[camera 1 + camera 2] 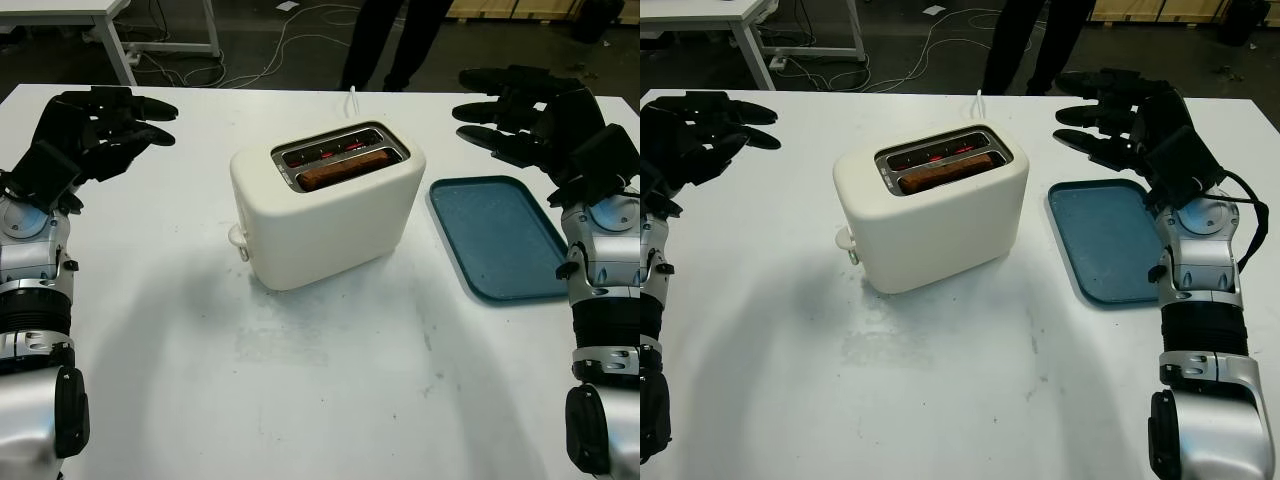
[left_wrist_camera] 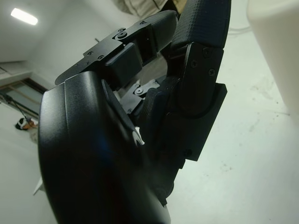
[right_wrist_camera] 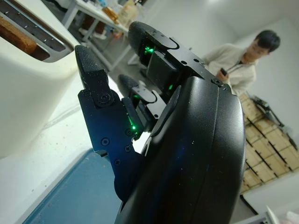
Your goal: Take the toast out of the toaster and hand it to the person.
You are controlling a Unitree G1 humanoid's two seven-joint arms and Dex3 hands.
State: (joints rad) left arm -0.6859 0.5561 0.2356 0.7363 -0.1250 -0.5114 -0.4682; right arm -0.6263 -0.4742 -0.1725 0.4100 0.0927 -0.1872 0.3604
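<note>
A cream toaster [image 1: 325,205] stands in the middle of the white table [image 1: 300,380]. One brown slice of toast [image 1: 343,169] sits in its nearer slot, its top edge just above the rim. My left hand [image 1: 105,125] hovers open at the far left, well clear of the toaster. At the far right my right hand [image 1: 515,115] is open above the table, beyond the tray's far end. A person in dark trousers [image 1: 390,40] stands behind the table.
A blue tray [image 1: 497,236] lies to the right of the toaster. The toaster's white cord [image 1: 354,100] runs off the table's far edge. The person's light top [image 3: 238,70] shows in the right wrist view. White desks and cables fill the floor behind.
</note>
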